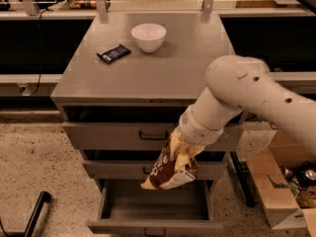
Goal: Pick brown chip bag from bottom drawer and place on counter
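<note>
The brown chip bag [170, 172] hangs in the air in front of the middle drawer, above the open bottom drawer [148, 205]. My gripper [183, 149] is at the end of the white arm, shut on the bag's top edge; the bag and wrist mostly hide its fingers. The bottom drawer is pulled out and its inside shows nothing. The grey counter [158, 75] lies above and behind the bag, well higher than the gripper.
A white bowl [148, 36] and a small dark blue wrapped bar [113, 53] sit at the back of the counter. The top drawer [123, 132] is slightly open. An open cardboard box [279, 191] stands on the floor at the right. A black bar [34, 214] lies at the lower left.
</note>
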Action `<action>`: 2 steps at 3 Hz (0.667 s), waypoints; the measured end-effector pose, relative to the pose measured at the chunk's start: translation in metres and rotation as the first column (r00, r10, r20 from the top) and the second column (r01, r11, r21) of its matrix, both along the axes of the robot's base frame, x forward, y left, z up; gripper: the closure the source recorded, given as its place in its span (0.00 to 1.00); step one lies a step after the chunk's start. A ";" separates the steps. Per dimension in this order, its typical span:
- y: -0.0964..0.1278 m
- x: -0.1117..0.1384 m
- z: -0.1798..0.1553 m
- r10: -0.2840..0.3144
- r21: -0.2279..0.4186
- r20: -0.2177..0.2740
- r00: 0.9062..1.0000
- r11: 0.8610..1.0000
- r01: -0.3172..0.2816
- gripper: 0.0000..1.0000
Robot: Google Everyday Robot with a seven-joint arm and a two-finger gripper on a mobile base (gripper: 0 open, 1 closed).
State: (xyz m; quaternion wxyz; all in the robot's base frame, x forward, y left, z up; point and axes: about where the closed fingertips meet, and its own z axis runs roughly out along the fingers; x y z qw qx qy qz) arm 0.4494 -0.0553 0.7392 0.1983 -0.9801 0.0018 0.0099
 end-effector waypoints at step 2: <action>-0.022 -0.035 0.172 0.151 -0.013 0.212 0.966 0.988 -0.152 1.00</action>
